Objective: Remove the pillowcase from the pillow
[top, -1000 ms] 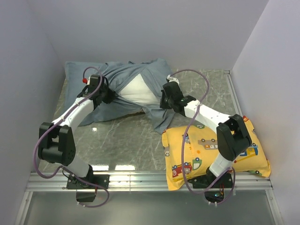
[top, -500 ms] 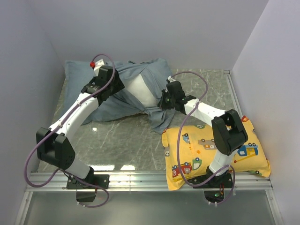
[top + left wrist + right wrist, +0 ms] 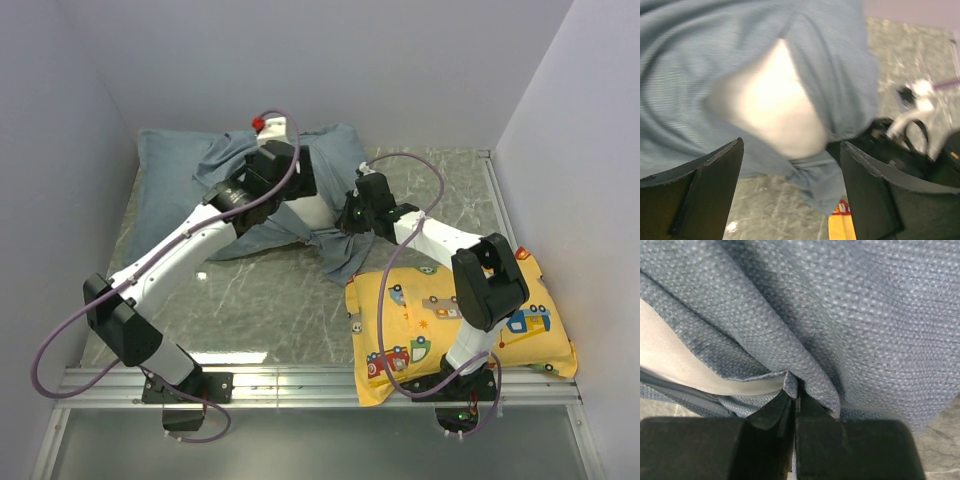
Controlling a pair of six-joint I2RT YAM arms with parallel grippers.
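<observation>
Pillowcase [image 3: 180, 175]: blue-grey cloth, rumpled at the far left of the tabletop [image 3: 270, 290], open over the pillow [image 3: 312, 210], whose white face shows.
Right gripper [image 3: 795, 400]: clamped on a pillowcase fold.
Left gripper [image 3: 790, 145]: fingers wide apart above the pillow, holding nothing.
Yellow pillow [image 3: 450, 310]: near right.

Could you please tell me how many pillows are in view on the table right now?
2. The white pillow lies at the back left, mostly covered by the pillowcase. The yellow vehicle-print pillow lies at the near right edge. The loose cloth could hide something, but no other pillow shows.
</observation>
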